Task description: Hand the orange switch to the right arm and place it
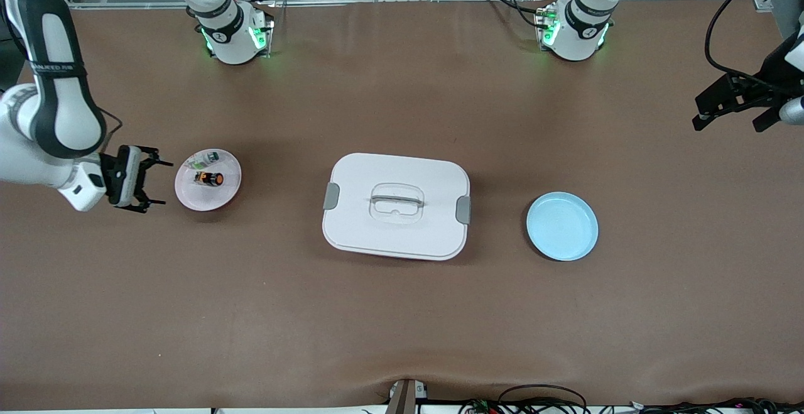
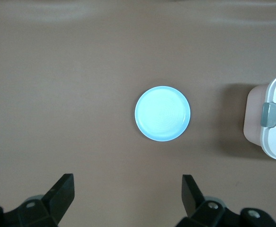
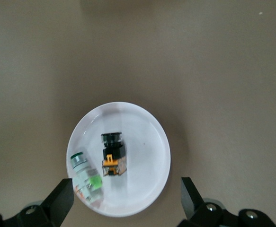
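The orange switch (image 1: 209, 179) lies on its side on a small pink-white plate (image 1: 229, 197) toward the right arm's end of the table, next to a small white-and-green part (image 1: 204, 161). My right gripper (image 1: 160, 183) is open and empty, over the table just beside that plate, apart from it. In the right wrist view the switch (image 3: 113, 156) and the green part (image 3: 85, 179) lie on the plate (image 3: 152, 142), between the spread fingers of my right gripper (image 3: 126, 189). My left gripper (image 1: 728, 119) is open and empty, up over the left arm's end of the table; it also shows in the left wrist view (image 2: 127, 184).
A white lidded box (image 1: 397, 205) with grey latches stands at the table's middle. An empty light blue plate (image 1: 562, 225) lies between the box and the left arm's end; the left wrist view shows the blue plate (image 2: 162, 113) and the box's corner (image 2: 275, 123).
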